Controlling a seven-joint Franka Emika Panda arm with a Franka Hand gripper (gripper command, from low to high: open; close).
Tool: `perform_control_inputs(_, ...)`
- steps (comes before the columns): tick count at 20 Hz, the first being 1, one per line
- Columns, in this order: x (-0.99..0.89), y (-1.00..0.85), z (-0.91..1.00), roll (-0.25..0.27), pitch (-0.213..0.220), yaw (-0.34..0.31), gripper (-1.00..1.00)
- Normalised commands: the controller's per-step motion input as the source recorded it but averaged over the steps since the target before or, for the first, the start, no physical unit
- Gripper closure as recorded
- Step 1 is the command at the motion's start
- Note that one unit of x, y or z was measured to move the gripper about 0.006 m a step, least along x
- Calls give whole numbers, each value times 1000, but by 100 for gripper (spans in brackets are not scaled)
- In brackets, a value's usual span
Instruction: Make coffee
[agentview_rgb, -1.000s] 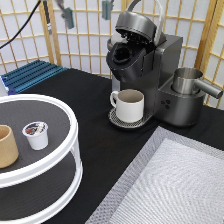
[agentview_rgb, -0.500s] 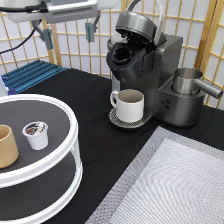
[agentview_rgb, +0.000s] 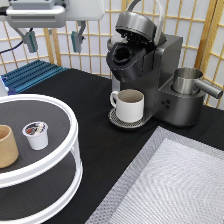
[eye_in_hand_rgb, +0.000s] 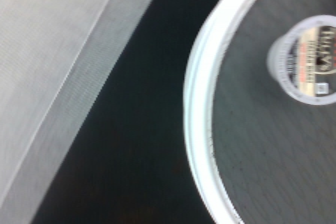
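While the gripper (agentview_rgb: 53, 39) comes lower, spread and empty, nothing is grasped.
Coffee pod (agentview_rgb: 36, 135) sits untouched on the round tray (agentview_rgb: 70, 125).

**Cut off at the edges**

The tan cup (agentview_rgb: 6, 146) runs off the exterior view's left edge, as does the round stand (agentview_rgb: 70, 127). The gripper (agentview_rgb: 53, 40) shows only its lower part, its body cropped at the top. In the wrist view, the coffee pod (eye_in_hand_rgb: 307, 59) is clipped, its print blurred but partly readable.
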Motion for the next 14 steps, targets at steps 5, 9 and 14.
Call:
perform_control_inputs(5,0,0,-50,-143,3,-369,-100)
perform_control_inputs(9,-257,-11,-121,-260,0,-214,-100)
perform_control_inputs(14,-469,-110,-425,-205,27,-5,-100)
